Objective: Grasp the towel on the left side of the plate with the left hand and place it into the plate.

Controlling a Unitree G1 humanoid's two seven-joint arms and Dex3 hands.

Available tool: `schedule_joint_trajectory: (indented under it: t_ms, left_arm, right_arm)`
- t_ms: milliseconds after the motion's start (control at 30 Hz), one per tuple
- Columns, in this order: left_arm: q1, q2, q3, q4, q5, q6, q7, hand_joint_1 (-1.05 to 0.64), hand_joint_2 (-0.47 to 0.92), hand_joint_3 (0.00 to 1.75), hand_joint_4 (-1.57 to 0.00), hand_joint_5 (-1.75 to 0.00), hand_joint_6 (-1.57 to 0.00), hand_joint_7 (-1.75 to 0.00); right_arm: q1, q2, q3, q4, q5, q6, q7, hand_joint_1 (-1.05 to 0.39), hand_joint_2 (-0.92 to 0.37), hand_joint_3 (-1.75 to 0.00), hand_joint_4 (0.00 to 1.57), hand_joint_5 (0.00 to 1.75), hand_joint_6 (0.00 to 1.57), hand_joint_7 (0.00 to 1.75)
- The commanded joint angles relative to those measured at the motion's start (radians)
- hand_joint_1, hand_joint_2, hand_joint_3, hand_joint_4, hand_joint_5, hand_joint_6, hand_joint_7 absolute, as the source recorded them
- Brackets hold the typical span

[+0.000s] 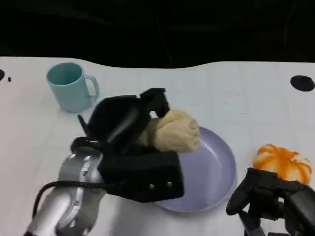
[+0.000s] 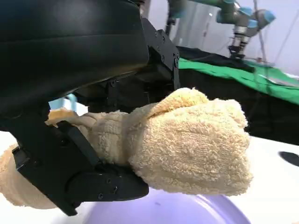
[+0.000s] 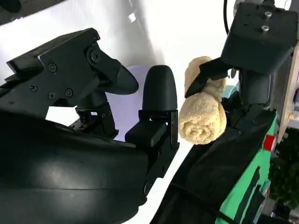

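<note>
A rolled beige towel (image 1: 174,131) is held by my left hand (image 1: 130,125) above the left rim of the lavender plate (image 1: 216,172). In the left wrist view the towel (image 2: 187,140) sits between the black fingers, raised just over the plate (image 2: 187,210). The right wrist view shows the towel (image 3: 202,107) gripped by the left hand (image 3: 254,51), with a bit of the plate (image 3: 135,74) behind my right hand's fingers. My right hand (image 1: 268,194) rests at the lower right, fingers apart, holding nothing.
A teal mug (image 1: 71,87) stands at the back left of the white table. An orange pumpkin-like object (image 1: 282,163) lies right of the plate, just beyond my right hand. Black dots mark the table's far corners.
</note>
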Motion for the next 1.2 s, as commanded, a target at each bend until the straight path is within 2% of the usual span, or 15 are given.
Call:
schedule_joint_trajectory:
  t_ms: [33, 167, 267, 400, 533, 600, 667, 700, 767, 833, 1000, 1200]
  left_arm:
    - [-0.036, -0.034, -0.024, 0.018, 0.001, 0.019, -0.025, -0.20, 0.41, 1.16, -0.95, -1.75, -0.74, -1.66]
    - [-0.054, -0.066, -0.057, 0.052, 0.011, 0.031, -0.032, -0.19, 0.41, 1.10, -0.94, -1.75, -0.73, -1.64]
    - [-0.065, -0.086, -0.075, 0.077, 0.006, 0.040, -0.046, -0.19, 0.46, 1.07, -0.92, -1.75, -0.80, -1.39]
    - [-0.070, -0.098, -0.084, 0.096, -0.003, 0.046, -0.065, -0.19, 0.48, 1.07, -0.90, -1.75, -0.82, -1.29]
    - [-0.067, -0.103, -0.082, 0.100, -0.034, 0.060, -0.111, -0.20, 0.55, 0.89, -0.79, -1.75, -0.82, -0.96]
    - [-0.066, -0.093, -0.087, 0.083, -0.038, 0.086, -0.161, -0.25, 0.71, 0.54, -0.60, -1.56, -0.74, -0.59]
    - [-0.068, -0.087, -0.091, 0.073, -0.038, 0.100, -0.190, -0.30, 0.87, 0.24, -0.56, -1.27, -0.71, -0.29]
    - [-0.073, -0.068, -0.101, 0.061, -0.032, 0.106, -0.232, -0.30, 0.89, 0.19, -0.55, -1.23, -0.72, -0.25]
    - [-0.085, -0.035, -0.119, 0.037, -0.015, 0.123, -0.309, -0.52, 0.92, 0.20, -0.36, -0.65, -0.44, -0.06]
    - [-0.090, -0.017, -0.127, 0.017, -0.005, 0.136, -0.354, -0.66, 0.92, 0.20, -0.28, -0.46, -0.30, -0.01]
    - [-0.099, 0.008, -0.126, -0.020, 0.002, 0.157, -0.426, -0.82, 0.92, 0.19, -0.18, -0.38, -0.17, 0.00]
    - [-0.082, 0.043, -0.101, -0.074, -0.009, 0.150, -0.449, -0.86, 0.92, 0.20, -0.17, -0.40, -0.17, -0.01]
  right_arm:
    - [0.005, -0.010, -0.016, -0.015, 0.004, -0.007, 0.003, -0.09, -0.58, -1.05, 0.73, 1.68, 0.66, 1.37]
    - [0.010, -0.008, -0.013, -0.017, 0.005, -0.006, 0.004, -0.08, -0.58, -1.06, 0.72, 1.69, 0.66, 1.38]
    - [0.014, -0.009, -0.006, -0.015, -0.001, -0.017, 0.003, -0.09, -0.57, -1.06, 0.73, 1.69, 0.66, 1.39]
    - [0.017, 0.000, 0.000, -0.019, 0.005, -0.008, -0.001, -0.10, -0.57, -1.06, 0.74, 1.68, 0.66, 1.39]
    - [0.017, 0.004, 0.010, -0.027, 0.000, -0.007, -0.005, -0.10, -0.58, -1.06, 0.74, 1.68, 0.66, 1.39]
    - [0.017, 0.003, 0.011, -0.031, 0.000, -0.006, -0.004, -0.10, -0.58, -1.06, 0.74, 1.68, 0.67, 1.39]
    - [0.016, 0.002, 0.011, -0.032, 0.001, -0.004, -0.003, -0.10, -0.58, -1.05, 0.74, 1.68, 0.67, 1.38]
    - [0.017, 0.001, 0.010, -0.031, 0.000, -0.008, -0.002, -0.10, -0.58, -1.05, 0.74, 1.68, 0.67, 1.38]
    - [0.017, 0.000, 0.008, -0.030, 0.002, -0.012, 0.000, -0.10, -0.58, -1.04, 0.75, 1.68, 0.67, 1.38]
    - [0.016, 0.000, 0.006, -0.032, 0.007, -0.009, 0.002, -0.11, -0.58, -1.04, 0.75, 1.68, 0.67, 1.37]
    - [0.015, -0.005, -0.001, -0.031, 0.009, -0.010, 0.009, -0.11, -0.59, -1.03, 0.75, 1.68, 0.68, 1.36]
    - [0.014, -0.007, -0.003, -0.029, 0.008, -0.012, 0.012, -0.10, -0.59, -1.02, 0.76, 1.67, 0.68, 1.35]
